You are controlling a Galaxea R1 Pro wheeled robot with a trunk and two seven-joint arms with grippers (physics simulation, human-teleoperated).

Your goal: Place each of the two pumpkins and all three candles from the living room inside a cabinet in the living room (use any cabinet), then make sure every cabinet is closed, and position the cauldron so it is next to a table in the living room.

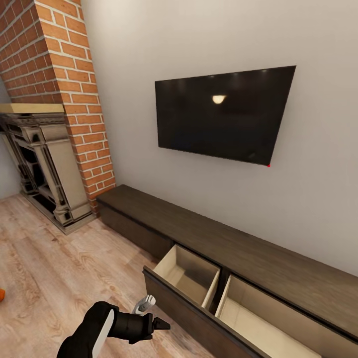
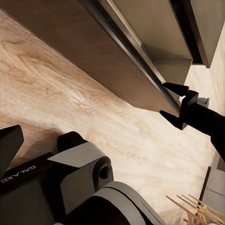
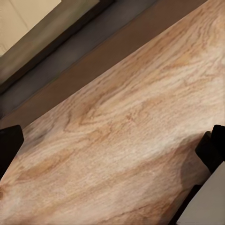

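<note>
Running along the wall under a television [image 1: 223, 114], the cabinet [image 1: 238, 248] is seen with its drawer [image 1: 199, 298] pulled out. The left claw [image 1: 158, 318] is held open, empty, just beside the drawer front. The right claw is open and empty too.

Dark-brown cabinet [image 1: 238, 243], pale drawers; red-brick chimney [image 1: 64, 74].

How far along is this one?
Done: the cabinet has its drawer pulled open; both compartments in view look empty. In hand: nothing; the right gripper is open beside the drawer front. Left: stowing pumpkins and candles, closing up, placing the cauldron. An orange sliver at the head view's edge may be a pumpkin.
</note>
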